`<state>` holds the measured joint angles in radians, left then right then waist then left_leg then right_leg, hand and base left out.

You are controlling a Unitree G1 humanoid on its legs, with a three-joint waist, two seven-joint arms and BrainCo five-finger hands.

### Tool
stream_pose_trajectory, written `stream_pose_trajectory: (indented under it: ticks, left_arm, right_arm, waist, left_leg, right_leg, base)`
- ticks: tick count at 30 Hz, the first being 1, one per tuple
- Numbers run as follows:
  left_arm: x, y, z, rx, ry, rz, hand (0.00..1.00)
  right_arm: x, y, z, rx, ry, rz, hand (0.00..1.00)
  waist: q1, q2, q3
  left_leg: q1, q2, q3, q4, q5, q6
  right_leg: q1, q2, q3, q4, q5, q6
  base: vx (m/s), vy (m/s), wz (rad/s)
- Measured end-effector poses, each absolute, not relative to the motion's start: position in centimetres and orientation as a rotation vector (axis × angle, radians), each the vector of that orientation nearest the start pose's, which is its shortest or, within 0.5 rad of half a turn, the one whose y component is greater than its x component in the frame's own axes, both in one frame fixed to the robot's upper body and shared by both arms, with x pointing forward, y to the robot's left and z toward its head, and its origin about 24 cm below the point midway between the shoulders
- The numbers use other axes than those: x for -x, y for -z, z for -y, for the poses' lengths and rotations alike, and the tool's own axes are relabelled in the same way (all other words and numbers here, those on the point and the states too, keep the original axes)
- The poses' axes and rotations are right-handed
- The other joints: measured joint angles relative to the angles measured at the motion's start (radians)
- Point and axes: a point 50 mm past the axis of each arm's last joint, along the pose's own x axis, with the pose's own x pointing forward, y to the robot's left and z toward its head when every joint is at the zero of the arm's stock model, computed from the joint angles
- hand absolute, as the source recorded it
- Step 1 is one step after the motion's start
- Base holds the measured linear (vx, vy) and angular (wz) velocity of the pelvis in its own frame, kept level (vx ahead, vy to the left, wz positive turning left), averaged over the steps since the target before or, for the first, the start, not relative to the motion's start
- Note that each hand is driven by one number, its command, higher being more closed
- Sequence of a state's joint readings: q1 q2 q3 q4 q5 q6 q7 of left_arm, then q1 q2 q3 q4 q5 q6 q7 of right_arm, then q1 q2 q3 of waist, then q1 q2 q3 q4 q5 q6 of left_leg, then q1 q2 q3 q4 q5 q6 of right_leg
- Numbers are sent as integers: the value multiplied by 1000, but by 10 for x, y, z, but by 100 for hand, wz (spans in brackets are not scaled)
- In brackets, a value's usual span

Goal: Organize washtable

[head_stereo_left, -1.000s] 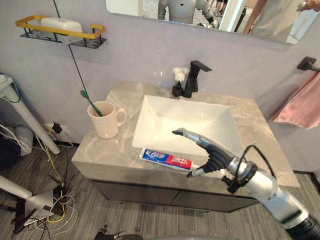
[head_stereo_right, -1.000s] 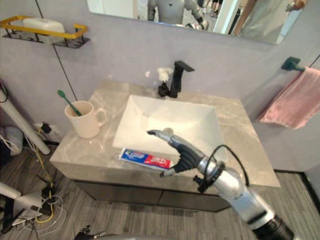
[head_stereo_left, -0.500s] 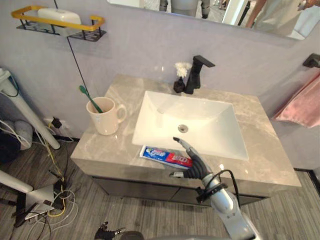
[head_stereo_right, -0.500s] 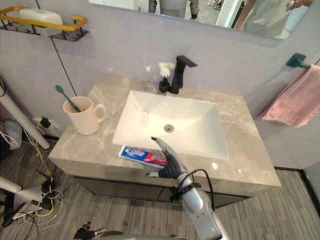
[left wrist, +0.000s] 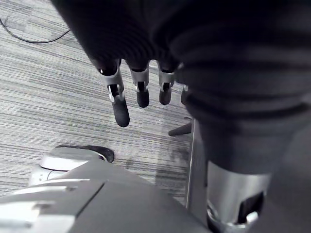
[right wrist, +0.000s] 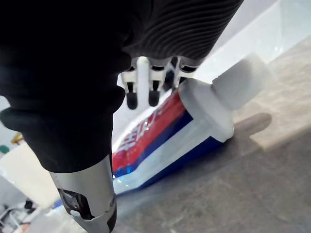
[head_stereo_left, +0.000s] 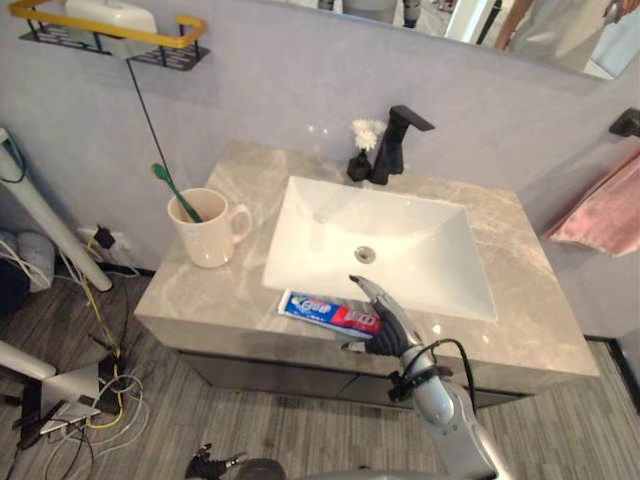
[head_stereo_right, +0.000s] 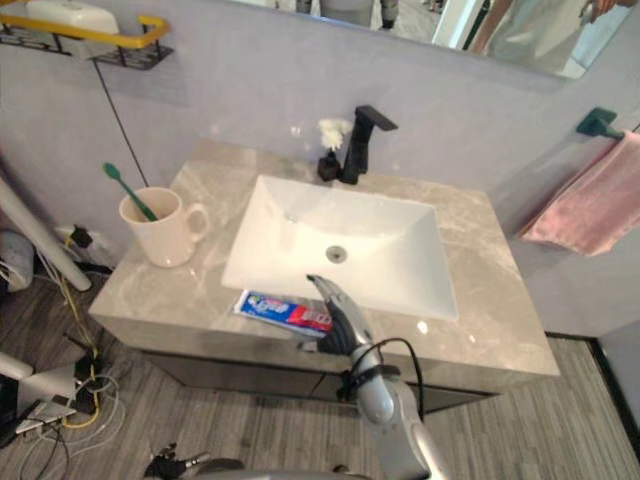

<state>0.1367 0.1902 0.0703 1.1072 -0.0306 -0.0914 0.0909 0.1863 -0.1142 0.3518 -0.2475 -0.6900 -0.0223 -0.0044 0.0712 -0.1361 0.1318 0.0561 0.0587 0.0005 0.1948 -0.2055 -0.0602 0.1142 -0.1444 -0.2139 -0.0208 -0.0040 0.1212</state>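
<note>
**Toothpaste flat on counter front, right hand open over its cap end**

Toothpaste tube (head_stereo_left: 326, 311) lies flat on the counter's (head_stereo_left: 520, 300) front strip, at 6–7 o'clock from the sink (head_stereo_left: 400, 235), white cap (right wrist: 238, 80) pointing to 3 o'clock. Right hand (head_stereo_left: 388, 320) sits over the cap end, fingers (right wrist: 131, 94) straight and spread loosely above the tube, thumb out to the side, nothing gripped. Can't tell if the fingertips touch the tube.

Mug (head_stereo_left: 207, 232) at 9 o'clock from the sink, well apart from the tube, green toothbrush (head_stereo_left: 175, 195) leaning in it. Black faucet (head_stereo_left: 392, 143) at 12 o'clock, small dark bottle with a white tuft (head_stereo_left: 362, 140) just beside it. Yellow wall shelf (head_stereo_left: 100, 30) up at 10 o'clock, pink towel (head_stereo_left: 605, 210) at 3 o'clock.

Left hand (left wrist: 141, 82) hangs over the grey floor (left wrist: 58, 87), fingers straight, empty.
</note>
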Motion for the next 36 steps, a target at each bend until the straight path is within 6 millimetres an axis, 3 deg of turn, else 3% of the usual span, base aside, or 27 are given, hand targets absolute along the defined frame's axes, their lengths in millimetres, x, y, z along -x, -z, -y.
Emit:
stream_pose_trajectory:
  ticks: [1, 13, 36]
  left_arm:
    - [-66, 159, -240, -158, -289, -1132, 0]
    - [-69, 157, -243, -164, -285, -1117, 0]
    - [-72, 155, -246, -146, -292, -1104, 0]
  right_arm:
    - [-206, -53, 89, 726, -289, 172, 100]
    - [-211, -50, 87, 774, -347, 156, 100]
    - [-226, -72, 91, 708, -354, 261, 100]
  waist:
    - [0, -2, 1]
    - [4, -18, 9]
    - [1, -33, 21]
  left_leg:
    - [0, 1, 1, -1, -1, 0]
    - [-13, 4, 9, -3, -1, 1]
    - [-43, -4, -18, 0, 6, 3]
  right_leg:
    - [-2, 1, 0, 0, 0, -1]
    - [-14, 4, -2, -1, 21, -14]
    - [-24, 2, -18, -10, 27, -7]
  base:
    - [17, 4, -3]
    - [-2, 2, -1]
    - [-1, 0, 3]
